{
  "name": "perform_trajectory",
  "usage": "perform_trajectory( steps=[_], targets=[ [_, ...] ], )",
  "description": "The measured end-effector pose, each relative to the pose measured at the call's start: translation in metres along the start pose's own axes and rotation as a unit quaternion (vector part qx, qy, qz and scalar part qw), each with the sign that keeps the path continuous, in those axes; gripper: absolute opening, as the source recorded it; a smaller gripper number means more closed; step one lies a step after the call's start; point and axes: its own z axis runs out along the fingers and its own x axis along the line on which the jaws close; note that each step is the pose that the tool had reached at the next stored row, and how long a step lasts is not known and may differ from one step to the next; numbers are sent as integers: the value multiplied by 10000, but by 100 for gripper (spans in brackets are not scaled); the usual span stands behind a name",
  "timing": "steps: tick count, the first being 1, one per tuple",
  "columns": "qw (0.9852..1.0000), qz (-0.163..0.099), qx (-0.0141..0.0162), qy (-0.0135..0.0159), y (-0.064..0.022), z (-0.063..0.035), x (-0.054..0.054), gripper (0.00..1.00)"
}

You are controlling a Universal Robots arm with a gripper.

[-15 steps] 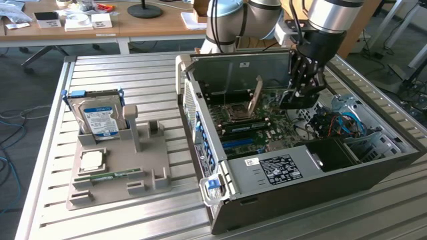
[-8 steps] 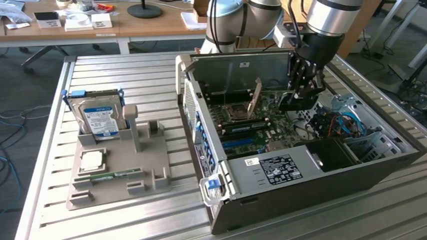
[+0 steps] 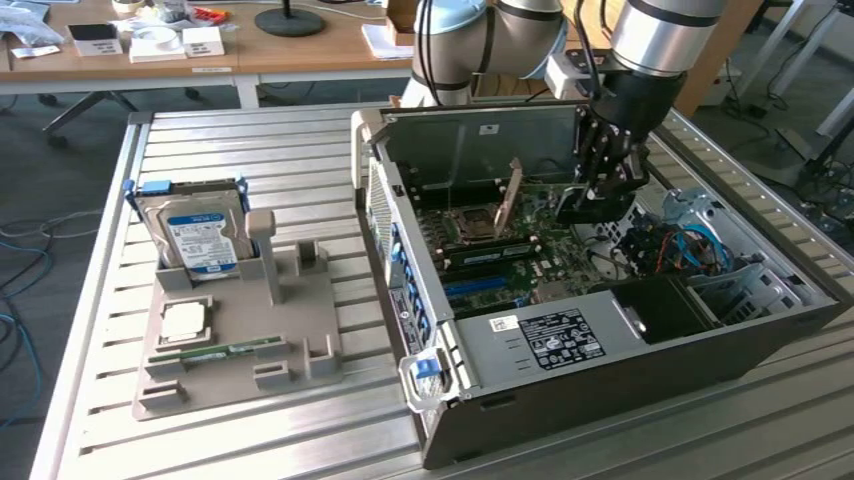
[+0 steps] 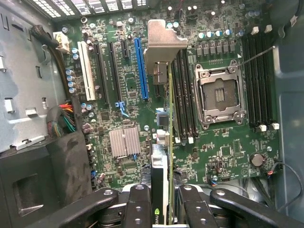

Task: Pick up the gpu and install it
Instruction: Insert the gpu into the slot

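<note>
My gripper [image 4: 161, 202] is shut on the gpu [image 4: 169, 142], which I see edge-on in the wrist view as a thin green board with a black part between the fingers [image 4: 137, 204]. Its silver end bracket [image 4: 161, 42] is at the far end from the fingers. The card hangs above the motherboard [image 4: 223, 152], close to the long blue slot [image 4: 138, 71] and not seated in any slot. In the exterior view the gripper [image 3: 601, 195] reaches down into the open computer case [image 3: 534, 400], over the motherboard.
Black memory slots [image 4: 183, 95], an open processor socket [image 4: 221, 95], a silver heatsink [image 4: 124, 141] and a cable bundle [image 4: 61, 121] surround the card. On the table, a grey holder [image 3: 240, 360] carries a hard drive [image 3: 200, 235], a processor [image 3: 184, 320] and a memory stick [image 3: 220, 352].
</note>
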Motion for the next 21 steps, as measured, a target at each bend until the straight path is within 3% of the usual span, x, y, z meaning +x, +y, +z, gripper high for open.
perform_trajectory(
  steps=[21],
  targets=[
    [10000, 1, 0, 0, 85, 30, 11, 27]
  ],
)
